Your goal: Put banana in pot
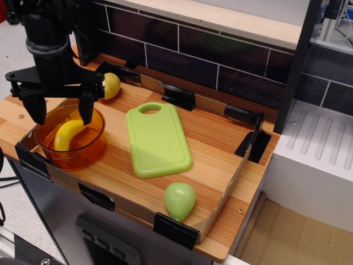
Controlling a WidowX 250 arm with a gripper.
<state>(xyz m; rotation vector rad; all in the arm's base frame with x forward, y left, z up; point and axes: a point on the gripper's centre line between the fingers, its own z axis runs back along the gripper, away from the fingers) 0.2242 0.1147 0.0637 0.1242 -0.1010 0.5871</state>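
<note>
The yellow toy banana (67,135) lies inside the translucent orange pot (88,150) at the front left of the wooden tray. My black gripper (62,116) hangs just above the pot with its fingers spread wide apart, one finger at the pot's left rim and the other over its inside. It holds nothing. The banana rests curved against the pot's floor, free of the fingers.
A flat green cutting board (157,141) lies in the tray's middle. A green pear-shaped toy (180,200) sits near the front edge. A round yellow ball (111,85) sits behind the pot. Dark tile wall at the back, white appliance (317,160) at right.
</note>
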